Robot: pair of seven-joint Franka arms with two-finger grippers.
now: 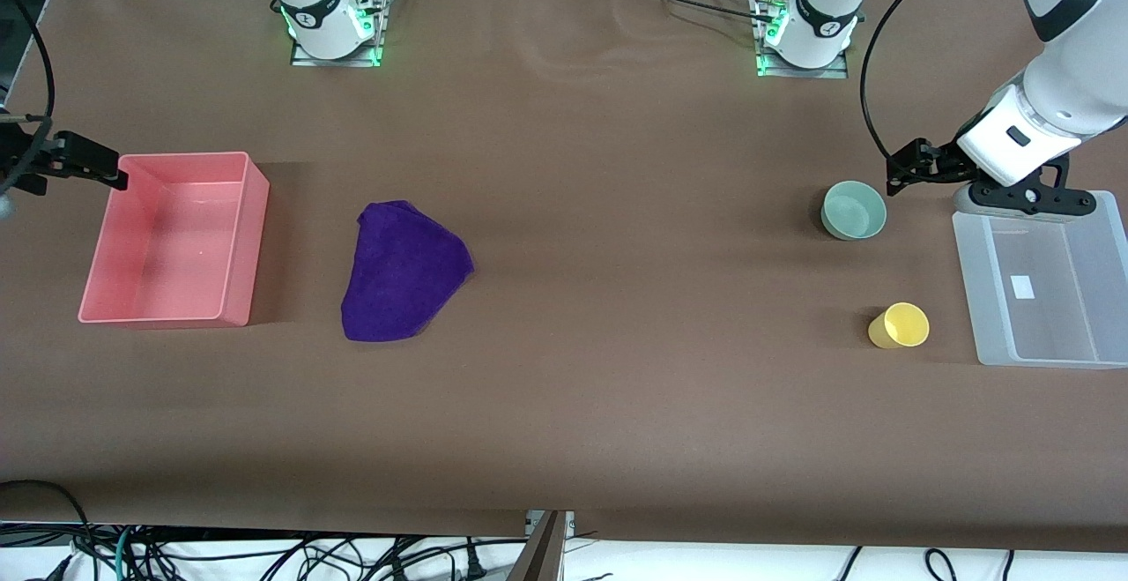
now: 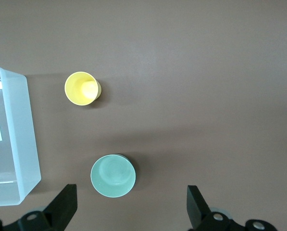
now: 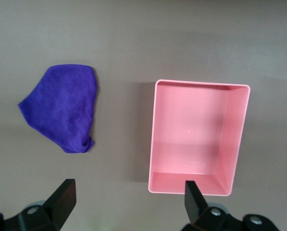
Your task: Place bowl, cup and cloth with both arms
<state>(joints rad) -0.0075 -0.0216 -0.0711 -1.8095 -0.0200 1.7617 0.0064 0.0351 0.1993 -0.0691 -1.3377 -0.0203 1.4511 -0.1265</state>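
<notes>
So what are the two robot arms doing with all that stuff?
Nothing is picked up yet. The left gripper hangs open over the green bowl, near the yellow cup and a clear bin. The right gripper hangs open by a pink bin. The purple cloth lies flat on the table beside that bin.

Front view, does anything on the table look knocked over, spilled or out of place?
Nothing stands out. The pale mint-green bowl and small yellow plastic cup stand upright beside the clear plastic bin. The purple fabric cloth lies loosely rumpled beside the pink plastic bin. Both bins are empty.
</notes>
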